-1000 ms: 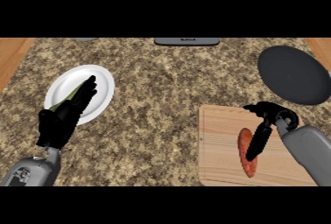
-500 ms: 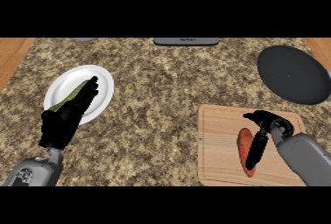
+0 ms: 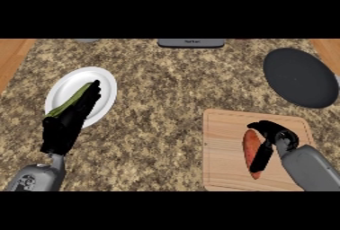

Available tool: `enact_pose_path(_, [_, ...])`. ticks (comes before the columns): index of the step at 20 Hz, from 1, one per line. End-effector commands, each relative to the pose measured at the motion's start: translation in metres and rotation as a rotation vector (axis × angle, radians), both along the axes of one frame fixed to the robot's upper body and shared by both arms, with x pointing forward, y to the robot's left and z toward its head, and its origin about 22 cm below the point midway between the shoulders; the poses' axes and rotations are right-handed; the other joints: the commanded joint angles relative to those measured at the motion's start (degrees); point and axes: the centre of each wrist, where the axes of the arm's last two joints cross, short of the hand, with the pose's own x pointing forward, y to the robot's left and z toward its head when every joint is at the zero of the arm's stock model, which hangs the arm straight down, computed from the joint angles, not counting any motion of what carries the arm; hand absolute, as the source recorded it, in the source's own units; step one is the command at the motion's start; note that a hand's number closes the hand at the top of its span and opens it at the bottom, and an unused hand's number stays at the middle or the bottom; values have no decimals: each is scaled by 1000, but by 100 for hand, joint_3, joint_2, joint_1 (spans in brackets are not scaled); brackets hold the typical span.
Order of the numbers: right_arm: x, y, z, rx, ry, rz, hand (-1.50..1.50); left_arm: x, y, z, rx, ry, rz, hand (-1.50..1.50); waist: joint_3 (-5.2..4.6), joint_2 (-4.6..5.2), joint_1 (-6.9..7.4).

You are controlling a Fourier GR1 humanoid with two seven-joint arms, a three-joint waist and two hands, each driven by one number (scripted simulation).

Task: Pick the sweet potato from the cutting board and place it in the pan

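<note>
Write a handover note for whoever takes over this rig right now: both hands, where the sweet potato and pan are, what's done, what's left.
Left hand: open, resting at the left over the white plate.
Right hand: down on the sweet potato; whether it has closed on it cannot be told.
Sweet potato lies on the cutting board, not lifted. Pan sits beyond the board, upper right.
Done: reach to the potato.
Left: grasp, lift, carry to the pan, release.
</note>
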Motion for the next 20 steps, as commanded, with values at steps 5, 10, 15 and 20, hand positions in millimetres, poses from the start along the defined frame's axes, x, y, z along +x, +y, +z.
enact_pose_path(5, [-3, 12, -26, -14, 125, 69, 150, 1, -5, 6, -4, 13, 11, 0, 52, 51, 29])
enact_pose_path(10, [-8, 29, -17, -13, 106, 72, 150, 8, -6, 2, -6, 1, -16, 0, 48, 49, -20])
enact_pose_path(15, [-7, 26, 29, -43, -58, 48, 150, 1, 12, 8, -5, -10, 27, 0, 47, 33, -32])
enact_pose_path(20, [-32, 28, 61, 43, -505, 303, 150, -6, 11, 4, -4, 15, 48, 0, 55, -36, -183])
